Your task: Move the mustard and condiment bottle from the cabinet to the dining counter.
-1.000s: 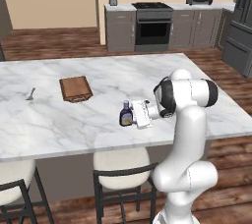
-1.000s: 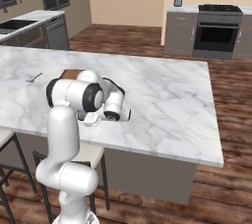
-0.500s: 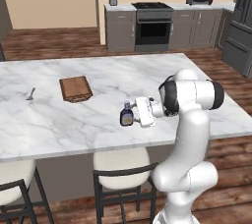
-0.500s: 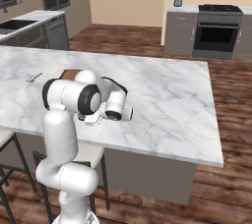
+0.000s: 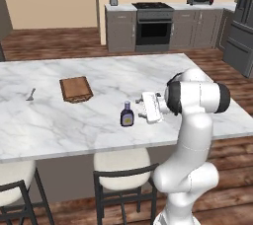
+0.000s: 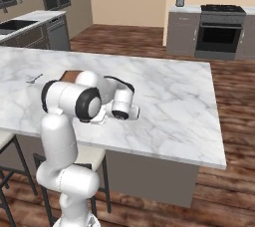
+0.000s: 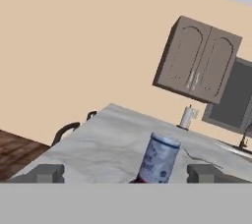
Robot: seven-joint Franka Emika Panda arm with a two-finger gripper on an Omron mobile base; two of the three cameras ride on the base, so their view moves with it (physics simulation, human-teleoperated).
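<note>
The condiment bottle, dark with a pale cap and cream label, stands upright on the dining counter near its front edge. My gripper hovers just right of it, level with it and pointing at it, open and holding nothing. In the hand view the condiment bottle rises between my spread fingertips, a little ahead of them. The mustard is out of view. A grey-brown wall cabinet with two shut doors hangs far off; I cannot tell if it is the task's cabinet.
A brown cutting board and a small utensil lie on the counter's left half. Stools stand under the front edge. Across the wood floor is a stove among grey base cabinets.
My gripper has drawn back a little to the right, away from the condiment bottle, and its jaws have spread slightly wider. The bottle has stayed in place.
</note>
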